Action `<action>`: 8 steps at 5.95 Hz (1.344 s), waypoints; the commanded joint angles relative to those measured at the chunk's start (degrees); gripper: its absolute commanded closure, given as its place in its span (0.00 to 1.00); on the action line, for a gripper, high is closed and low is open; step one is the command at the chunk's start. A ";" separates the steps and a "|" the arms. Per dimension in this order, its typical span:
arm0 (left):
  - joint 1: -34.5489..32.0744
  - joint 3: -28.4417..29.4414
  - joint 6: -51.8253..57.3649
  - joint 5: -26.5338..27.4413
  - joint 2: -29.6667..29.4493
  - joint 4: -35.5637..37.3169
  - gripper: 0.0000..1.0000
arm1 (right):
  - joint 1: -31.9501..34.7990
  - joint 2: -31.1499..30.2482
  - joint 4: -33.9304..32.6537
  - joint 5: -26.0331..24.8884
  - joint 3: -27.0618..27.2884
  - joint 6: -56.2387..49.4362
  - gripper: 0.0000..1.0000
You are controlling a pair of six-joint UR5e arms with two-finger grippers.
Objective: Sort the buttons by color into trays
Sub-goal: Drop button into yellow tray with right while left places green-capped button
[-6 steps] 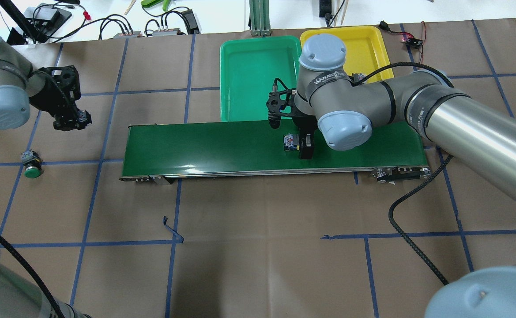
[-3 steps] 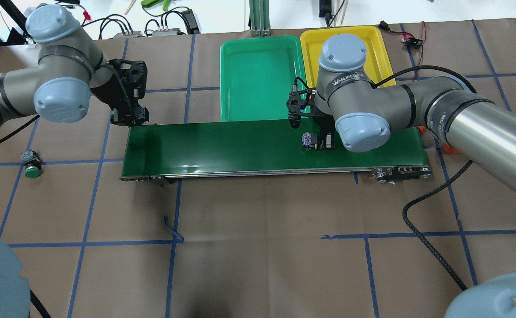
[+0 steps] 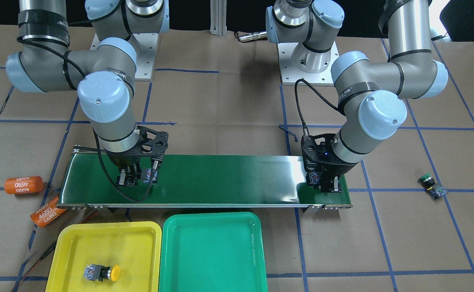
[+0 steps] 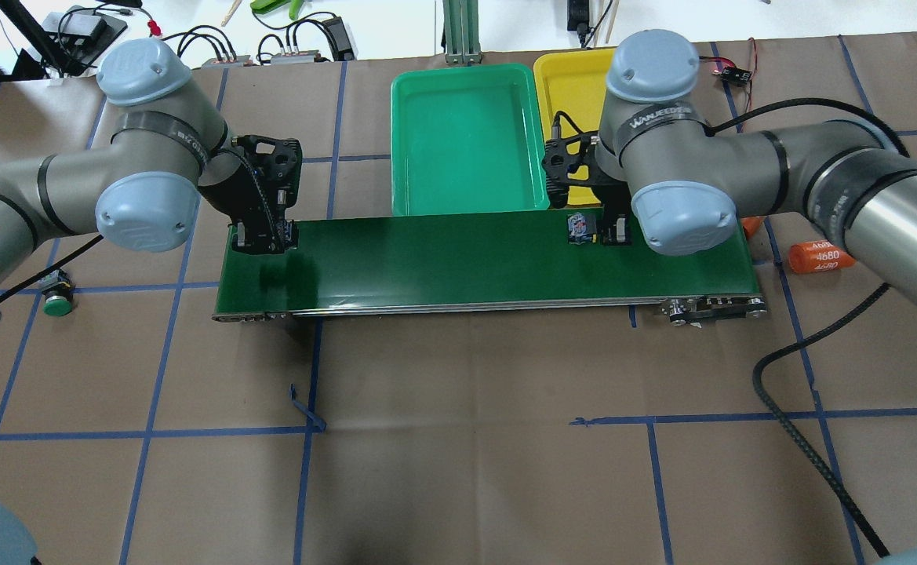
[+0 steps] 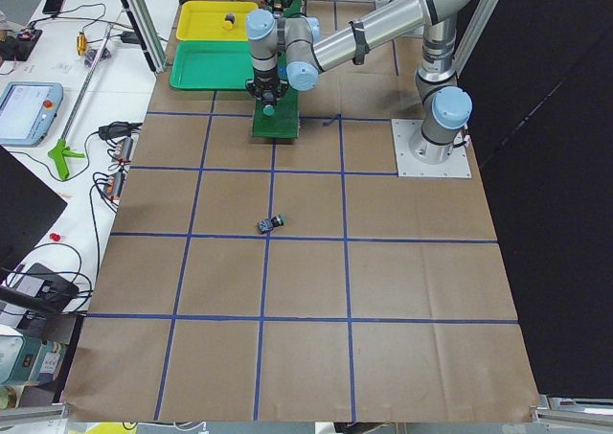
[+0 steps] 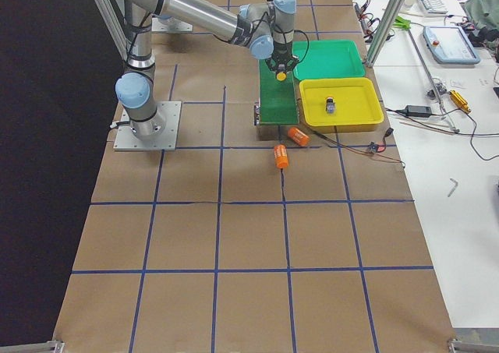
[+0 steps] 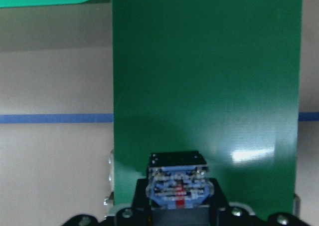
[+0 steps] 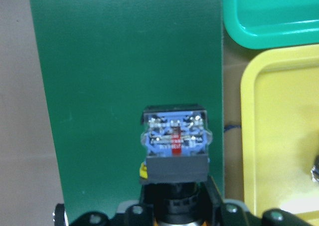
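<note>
Both arms have shifted in the last second. Our left gripper (image 4: 263,238), which hung out past the 9 o'clock end of the conveyor belt (image 4: 458,255), now sits over that end of it. Our right gripper (image 4: 601,230) has slid along the belt toward 3 o'clock and up to its 12 o'clock edge, closer to the yellow tray (image 3: 139,239). The right jaws are clamped on a yellow-capped button (image 8: 174,141): its grey-blue base faces the wrist camera and only a sliver of yellow shows at the cap. The left jaws are clamped on a second button (image 7: 178,186), whose cap colour we cannot make out. We read the right arm's shift as a carry toward the yellow tray at 12 o'clock of it, where one sorted yellow button (image 3: 101,272) already lies; it must clear the tray's rim before letting go. We take the left arm to be bringing its button onto the belt. A green-capped button (image 4: 56,302) lies on the table at 9 o'clock, well apart from the belt, and we judge it is bound for the green tray (image 4: 466,133), so the sort looks under half done.
</note>
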 commanded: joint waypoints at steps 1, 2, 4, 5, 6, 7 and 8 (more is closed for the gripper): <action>-0.02 -0.54 -0.47 -0.06 -1.10 0.05 0.41 | -4.15 0.52 -0.67 0.64 -5.39 -4.03 0.88; 0.06 0.24 -0.30 0.73 -1.11 -0.21 0.02 | -4.16 6.80 -0.68 0.73 -12.22 -4.41 0.88; 1.72 1.29 -0.56 2.56 0.46 -0.65 0.01 | -4.16 18.59 -0.68 0.73 -22.20 -5.11 0.88; 6.00 2.61 -4.21 2.67 -0.05 -0.04 0.01 | -4.16 21.33 -0.76 0.73 -22.57 -5.11 0.87; 11.61 3.58 -6.69 2.84 0.29 -0.04 0.01 | -4.16 22.32 -0.76 0.73 -21.70 -5.03 0.71; 17.41 3.32 -7.23 3.37 0.64 0.14 0.01 | -4.16 22.24 -0.68 4.65 -21.26 -4.42 0.11; 23.12 3.32 -9.76 3.28 0.47 3.45 0.01 | -4.16 21.20 -0.50 6.16 -21.86 -4.15 0.00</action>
